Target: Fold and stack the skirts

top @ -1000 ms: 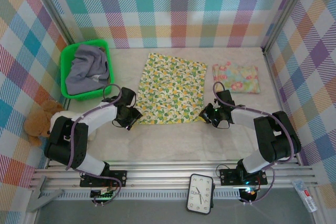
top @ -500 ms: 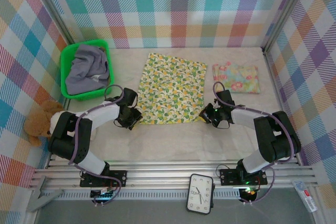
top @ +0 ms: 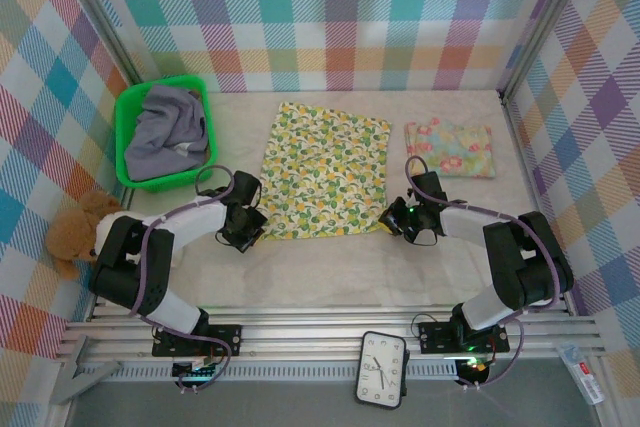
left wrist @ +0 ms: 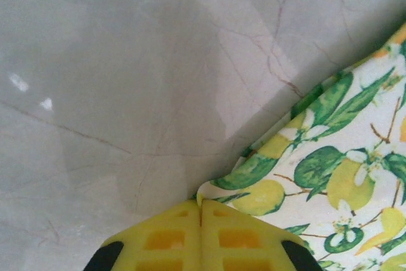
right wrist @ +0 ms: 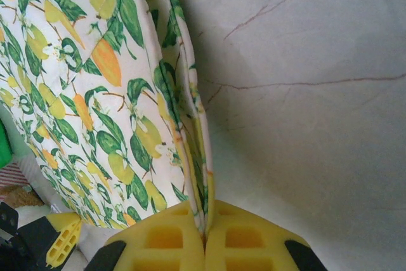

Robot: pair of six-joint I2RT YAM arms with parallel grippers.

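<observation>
left gripper (left wrist: 202,204) clamped on floral skirt (top: 325,169) near-left corner | right gripper (right wrist: 205,221) pinching near-right corner, seemingly | it stretches away from both

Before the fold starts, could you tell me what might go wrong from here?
The left gripper pinches only the very corner tip of the lemon-print skirt, so it may slip out on lifting. At the right gripper the hem shows two layers; one might drop free and spoil the fold. The folded pink-floral skirt lies close beside it, so a wide swing could drag it.
</observation>
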